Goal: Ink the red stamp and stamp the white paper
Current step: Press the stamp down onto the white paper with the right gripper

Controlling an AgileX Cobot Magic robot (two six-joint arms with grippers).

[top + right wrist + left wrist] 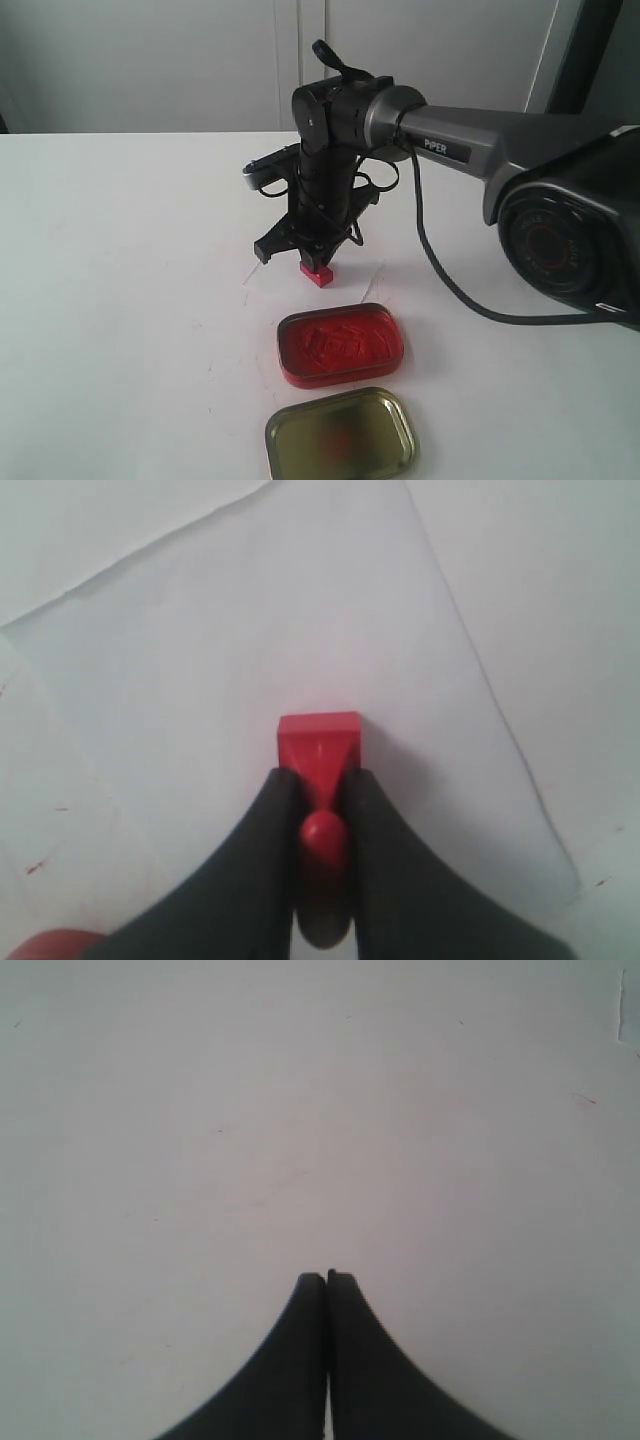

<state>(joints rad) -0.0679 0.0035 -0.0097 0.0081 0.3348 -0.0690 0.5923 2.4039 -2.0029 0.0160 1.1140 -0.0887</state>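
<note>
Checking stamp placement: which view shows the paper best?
Right wrist view: the paper fills most of the frame, edges clear, stamp on it. Exterior view shows only faint edges. Left wrist view: no paper discernible.

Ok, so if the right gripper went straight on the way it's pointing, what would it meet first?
The white paper. The right gripper, shut on the red stamp, points down at the sheet, so the stamp's base would reach it first. It may already be touching; depth is unclear.

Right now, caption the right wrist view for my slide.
Right gripper grips the red stamp by its knob over the white paper.
</note>
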